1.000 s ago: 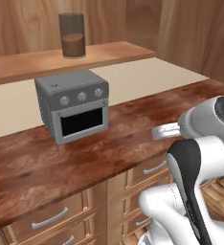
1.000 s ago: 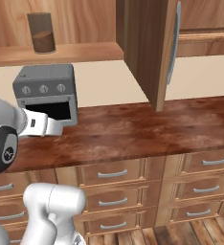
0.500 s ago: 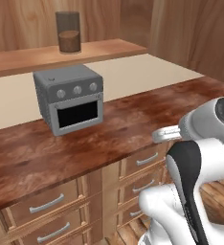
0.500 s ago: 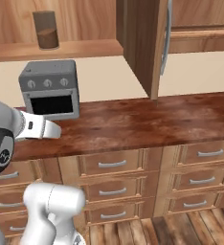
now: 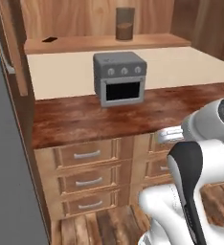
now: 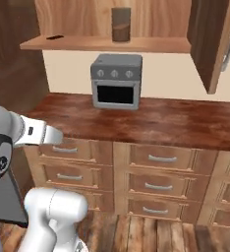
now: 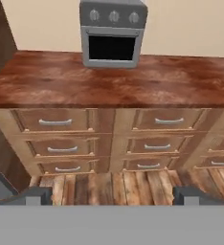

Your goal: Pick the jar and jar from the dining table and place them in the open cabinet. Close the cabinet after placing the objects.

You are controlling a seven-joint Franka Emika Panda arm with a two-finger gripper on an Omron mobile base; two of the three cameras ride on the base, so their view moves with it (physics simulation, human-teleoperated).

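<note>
A slim dark glass jar [image 5: 125, 29] [image 6: 121, 24] with brown powder stands upright on the shelf [image 6: 151, 45] of the open cabinet, above the oven. One cabinet door [image 6: 209, 43] with a long silver handle hangs open at the right, another door [image 5: 14, 48] at the left. My gripper [image 7: 111, 197] is open and holds nothing, its dark fingertips [image 7: 37, 196] wide apart. It hangs well in front of the drawers, over the floor. The other jar and the dining table are out of view.
A grey oven [image 5: 119, 78] [image 7: 113, 32] sits on the reddish wood counter [image 5: 75, 119] above rows of drawers [image 7: 56, 123]. A tall grey appliance side [image 5: 8, 167] stands close on the left. Plank floor [image 7: 109, 184] lies between me and the drawers.
The whole picture has shifted: the base has backed away from the counter and turned, so drawers and floor now show. The gripper stays open; the jar has not moved on the shelf.
</note>
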